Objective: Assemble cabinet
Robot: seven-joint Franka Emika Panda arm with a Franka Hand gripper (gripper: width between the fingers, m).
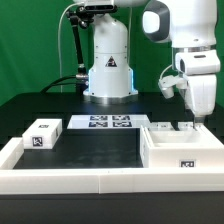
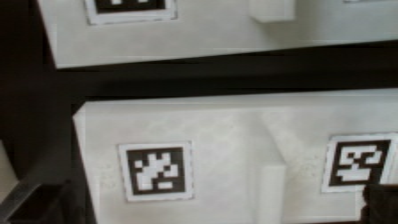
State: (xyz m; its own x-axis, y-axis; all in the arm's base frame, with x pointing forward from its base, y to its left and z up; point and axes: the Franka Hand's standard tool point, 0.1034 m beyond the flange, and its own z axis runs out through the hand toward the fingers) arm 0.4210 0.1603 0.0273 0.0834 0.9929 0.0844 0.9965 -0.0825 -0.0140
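Note:
The cabinet [image 1: 180, 148] is a large white box with a tag on its front face, standing at the exterior view's right front. My gripper [image 1: 202, 120] hangs just behind its far right corner. In the wrist view the cabinet's white face [image 2: 249, 140] fills most of the frame's lower half, with two black-and-white tags [image 2: 157, 168] on it. My gripper [image 2: 205, 215] is open and holds nothing. Its dark fingers [image 2: 32, 205] show at the two lower corners, set wide apart. A small white tagged block [image 1: 40, 135] lies at the exterior view's left.
The marker board [image 1: 108, 123] lies flat in front of the robot base [image 1: 108, 70]. A low white border rail [image 1: 70, 178] runs along the front and left. Another white tagged surface [image 2: 178, 35] shows beyond a dark gap in the wrist view.

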